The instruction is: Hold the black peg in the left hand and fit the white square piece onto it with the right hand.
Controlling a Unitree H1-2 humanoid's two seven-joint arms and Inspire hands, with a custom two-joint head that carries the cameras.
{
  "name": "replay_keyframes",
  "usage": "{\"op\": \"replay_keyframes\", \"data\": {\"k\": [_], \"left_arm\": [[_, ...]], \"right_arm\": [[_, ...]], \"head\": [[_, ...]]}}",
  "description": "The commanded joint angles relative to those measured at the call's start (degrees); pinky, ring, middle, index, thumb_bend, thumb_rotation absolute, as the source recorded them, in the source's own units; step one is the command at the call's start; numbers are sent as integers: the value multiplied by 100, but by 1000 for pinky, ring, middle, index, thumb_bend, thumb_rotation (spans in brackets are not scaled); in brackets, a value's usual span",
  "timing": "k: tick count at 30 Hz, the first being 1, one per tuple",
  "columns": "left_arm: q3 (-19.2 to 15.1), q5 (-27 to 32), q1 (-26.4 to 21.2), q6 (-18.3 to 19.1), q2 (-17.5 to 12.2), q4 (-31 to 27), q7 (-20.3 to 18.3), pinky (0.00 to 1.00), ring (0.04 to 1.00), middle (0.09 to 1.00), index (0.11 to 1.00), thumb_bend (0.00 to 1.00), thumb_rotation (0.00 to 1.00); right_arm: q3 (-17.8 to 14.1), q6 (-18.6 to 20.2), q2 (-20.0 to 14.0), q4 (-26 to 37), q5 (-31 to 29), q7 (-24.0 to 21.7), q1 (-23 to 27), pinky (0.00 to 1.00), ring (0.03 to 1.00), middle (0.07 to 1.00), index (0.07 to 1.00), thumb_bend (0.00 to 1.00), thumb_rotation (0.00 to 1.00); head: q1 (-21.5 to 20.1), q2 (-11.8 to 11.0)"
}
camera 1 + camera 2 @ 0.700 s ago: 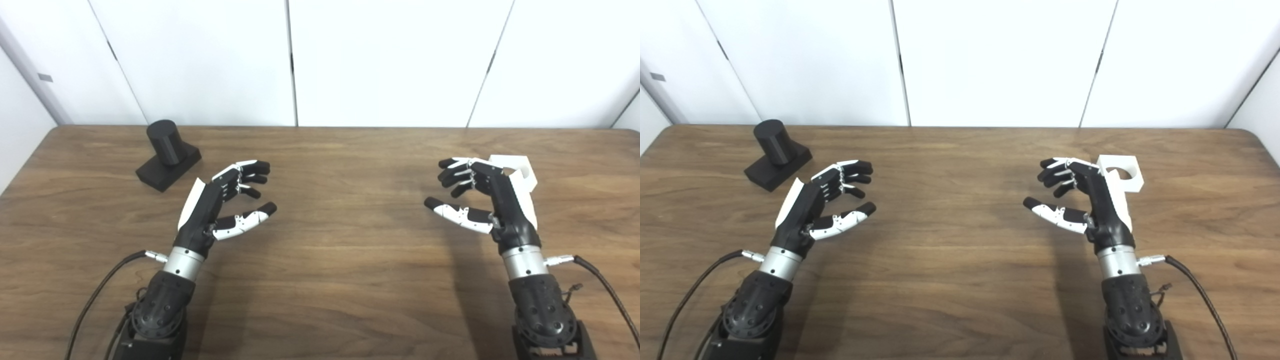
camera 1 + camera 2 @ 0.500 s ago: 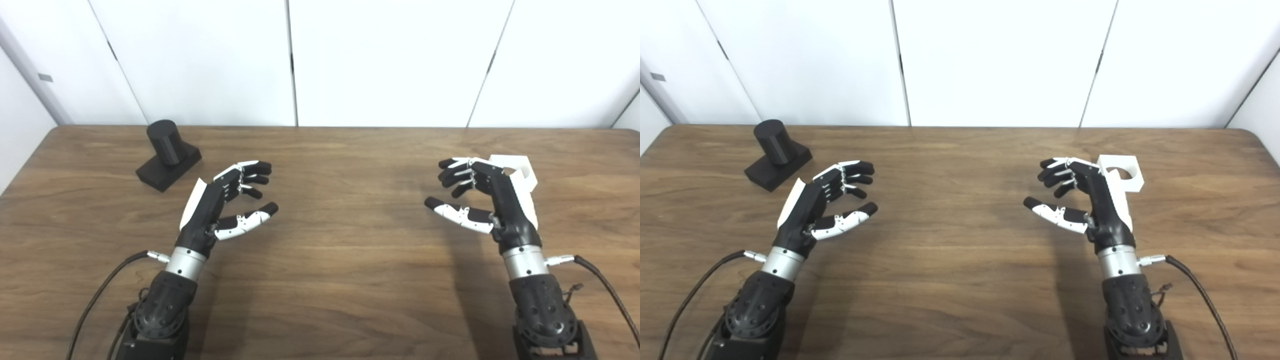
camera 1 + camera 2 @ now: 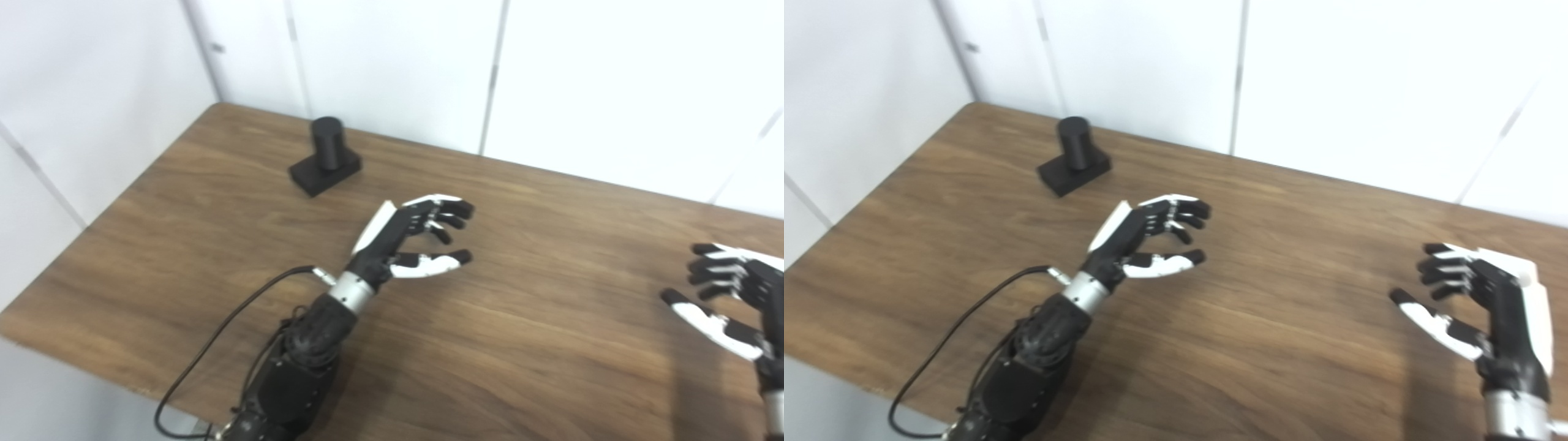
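A black peg (image 3: pixel 1074 152) stands untouched on a wooden table (image 3: pixel 1274 343); left hand (image 3: pixel 1145 236) and right hand (image 3: pixel 1476 306) are held empty, fingers spread.

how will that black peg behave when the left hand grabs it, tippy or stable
The black peg stands as an upright cylinder on a wider flat base, so it will probably stay put rather than roll or tip. It looks rigid and matte, so likely not slippery for the open left hand. Its weight cannot be judged; pushing high on the cylinder might slide the whole block across the table.

Wooden table (image 3: pixel 551 343), white panelled wall (image 3: pixel 582 79)
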State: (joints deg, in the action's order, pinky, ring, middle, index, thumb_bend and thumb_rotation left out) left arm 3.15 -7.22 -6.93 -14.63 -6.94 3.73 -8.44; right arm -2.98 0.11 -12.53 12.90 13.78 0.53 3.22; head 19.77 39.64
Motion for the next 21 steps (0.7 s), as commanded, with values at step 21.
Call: {"op": "replay_keyframes", "data": {"k": [21], "left_arm": [[-109,-1696,-265,155,-488,-839,716,500,609,673,671,630,19]], "right_arm": [[-22,478,31,610,-40,-78,144,408,527,684,493,500,112]], "head": [[-30,-85]]}}
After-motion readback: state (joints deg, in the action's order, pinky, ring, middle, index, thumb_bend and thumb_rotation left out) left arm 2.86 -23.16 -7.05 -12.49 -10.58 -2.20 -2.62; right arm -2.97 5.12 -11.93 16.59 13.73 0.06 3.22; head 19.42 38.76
